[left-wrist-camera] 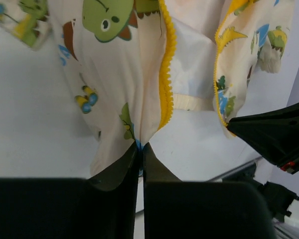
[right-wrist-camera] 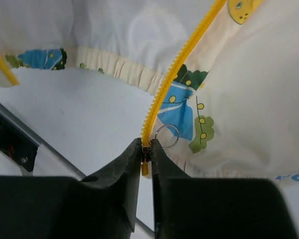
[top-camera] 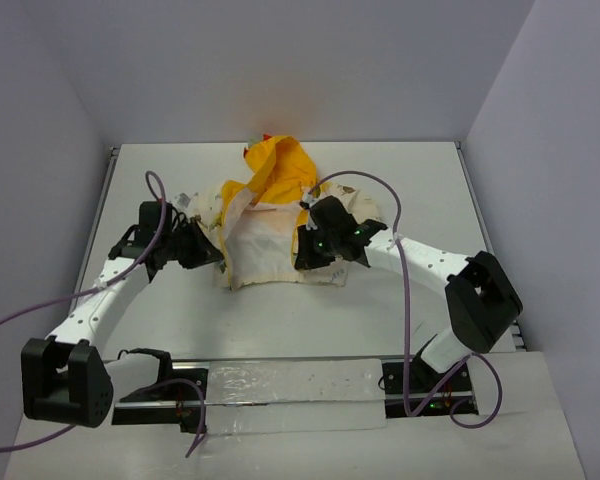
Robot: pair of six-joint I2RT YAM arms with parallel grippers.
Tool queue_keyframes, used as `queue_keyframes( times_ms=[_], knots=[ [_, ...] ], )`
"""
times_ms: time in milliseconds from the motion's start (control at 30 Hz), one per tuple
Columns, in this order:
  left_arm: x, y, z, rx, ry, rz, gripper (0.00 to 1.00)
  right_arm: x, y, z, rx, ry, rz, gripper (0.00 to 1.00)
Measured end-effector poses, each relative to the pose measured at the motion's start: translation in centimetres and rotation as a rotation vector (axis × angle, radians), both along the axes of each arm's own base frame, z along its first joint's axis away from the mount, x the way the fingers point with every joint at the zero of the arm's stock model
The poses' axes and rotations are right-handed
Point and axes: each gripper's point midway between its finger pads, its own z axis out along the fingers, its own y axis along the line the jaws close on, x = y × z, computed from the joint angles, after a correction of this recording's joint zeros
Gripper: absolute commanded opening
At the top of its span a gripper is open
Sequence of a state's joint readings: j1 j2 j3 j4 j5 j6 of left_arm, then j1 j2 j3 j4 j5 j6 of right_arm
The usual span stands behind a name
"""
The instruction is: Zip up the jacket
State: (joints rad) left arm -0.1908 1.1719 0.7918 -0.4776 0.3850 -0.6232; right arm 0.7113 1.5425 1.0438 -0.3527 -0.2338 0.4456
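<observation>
White counter (top-camera: 280,320) spreads before us, and at its near side both arms reach forward to the hem of the jacket (top-camera: 255,255), which lies flat and open at mid-counter. Our left gripper (left-wrist-camera: 141,148) has its jaws drawn almost together, pinched on the hem corner of the left front, just beside the foot of the left tape (left-wrist-camera: 167,74). Our right gripper (right-wrist-camera: 145,147) is closed to a slit too, clamped on the bottom end of the right tape (right-wrist-camera: 175,74), with the ring (right-wrist-camera: 167,135) just beside its tip. We judge the coming move turns on the sideways gap between those two tape ends: they lie apart, bare inner fabric between them, the left end off to the left of the right gripper, which is nearer the ring. Both tapes run away from us along the jacket's long axis, hem nearest us, yellow hood (top-camera: 275,165) pointing to the far wall.
</observation>
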Motion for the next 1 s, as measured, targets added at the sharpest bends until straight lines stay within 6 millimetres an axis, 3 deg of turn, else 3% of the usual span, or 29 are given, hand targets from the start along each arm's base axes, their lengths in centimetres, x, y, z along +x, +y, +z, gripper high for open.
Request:
queue_keyframes(
  times_ms=[67,133,300,433,567,667,733,867,1000],
  knots=[
    [-0.5,-1.2,-1.0,0.000,0.035,-0.046,0.73,-0.4,0.3,0.3,-0.010,-0.006,0.015,0.61],
    [-1.1,-2.6,-1.8,0.014,0.068,-0.098,0.84,-0.3,0.0,0.7,-0.032,-0.019,0.000,0.61],
    [-1.2,-7.6,-1.7,0.074,0.069,-0.252,0.87,0.6,-2.8,2.4,-0.097,-0.083,-0.090,0.61],
    [-0.1,-8.9,-0.4,0.184,0.028,-0.282,0.75,1.4,-4.8,4.4,-0.107,-0.142,-0.162,0.59],
    [1.8,-8.1,3.2,0.270,-0.084,-0.230,0.62,2.0,-6.1,5.8,-0.090,-0.183,-0.219,0.57],
    [2.4,-6.3,5.5,0.315,-0.162,-0.155,0.61,2.2,-6.3,5.8,-0.080,-0.188,-0.243,0.57],
    [1.9,-5.1,5.7,0.334,-0.183,-0.113,0.67,2.0,-6.3,5.2,-0.080,-0.171,-0.254,0.57],
    [-0.2,-3.6,2.3,0.357,-0.100,-0.084,0.81,1.7,-6.4,4.4,-0.082,-0.144,-0.267,0.57],
    [-2.5,-3.8,-1.6,0.379,0.009,-0.100,0.75,1.9,-6.1,4.1,-0.078,-0.137,-0.267,0.59]
  ],
)
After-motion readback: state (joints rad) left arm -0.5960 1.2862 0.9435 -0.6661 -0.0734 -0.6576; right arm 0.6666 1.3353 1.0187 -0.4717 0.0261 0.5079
